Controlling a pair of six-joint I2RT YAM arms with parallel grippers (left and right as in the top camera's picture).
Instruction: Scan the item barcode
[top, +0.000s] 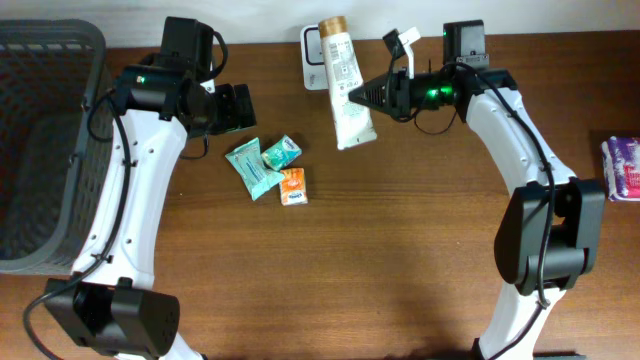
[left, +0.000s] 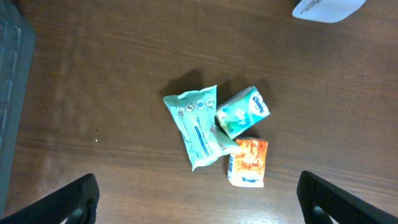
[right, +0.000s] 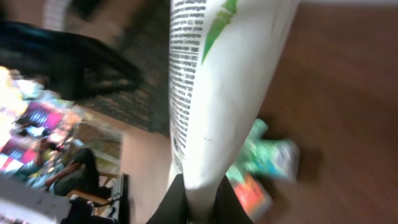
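Note:
A white tube (top: 342, 85) with a gold cap and printed text hangs tilted at the back of the table, its cap end over a white scanner (top: 313, 58). My right gripper (top: 356, 97) is shut on the tube's lower part. In the right wrist view the tube (right: 217, 93) fills the middle, pinched between the black fingers (right: 171, 205) of the right gripper (right: 200, 202). I cannot make out a barcode. My left gripper (top: 240, 107) stands open with nothing in it. In the left wrist view the left gripper (left: 199, 199) hovers above the packets.
Three small packets lie mid-table: a teal wipes pack (left: 196, 127), a green tissue pack (left: 244, 111) and an orange one (left: 247, 162). A grey basket (top: 40, 150) fills the left side. A purple pack (top: 622, 168) lies at the right edge.

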